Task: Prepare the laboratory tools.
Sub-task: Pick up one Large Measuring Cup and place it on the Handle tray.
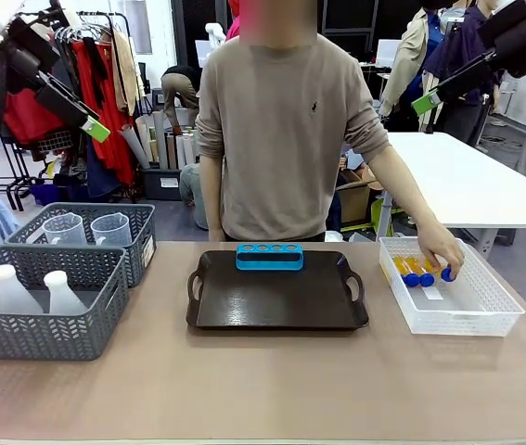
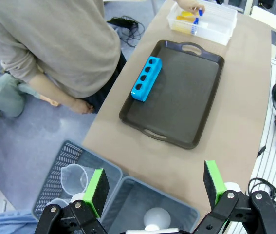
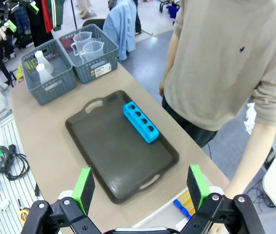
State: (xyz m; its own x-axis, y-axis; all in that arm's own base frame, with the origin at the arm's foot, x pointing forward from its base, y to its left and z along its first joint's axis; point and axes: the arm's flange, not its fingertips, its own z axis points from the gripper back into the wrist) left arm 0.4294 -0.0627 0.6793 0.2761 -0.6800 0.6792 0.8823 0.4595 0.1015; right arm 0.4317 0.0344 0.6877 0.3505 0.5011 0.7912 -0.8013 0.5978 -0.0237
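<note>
Well, the blue four-hole rack (image 1: 269, 257) sits empty along the far edge of the dark brown tray (image 1: 276, 301), holes facing up. The blue-capped tubes of yellow liquid (image 1: 417, 273) lie on their sides in the white mesh basket (image 1: 485, 315) at the robot's right. The person's hand (image 1: 441, 252) rests on them, so I'd say the step in hand is getting tubes into the rack. The next move looks to call for lifting one tube and standing it upright in a hole. Clear beakers (image 1: 111, 229) and white flasks (image 1: 9, 289) sit in the grey baskets (image 1: 40, 336) at the left of the surface (image 1: 263, 389). The left end effector (image 2: 156, 184) and the right end effector (image 3: 140, 181) hang high above it all, fingers apart, holding nothing.
</note>
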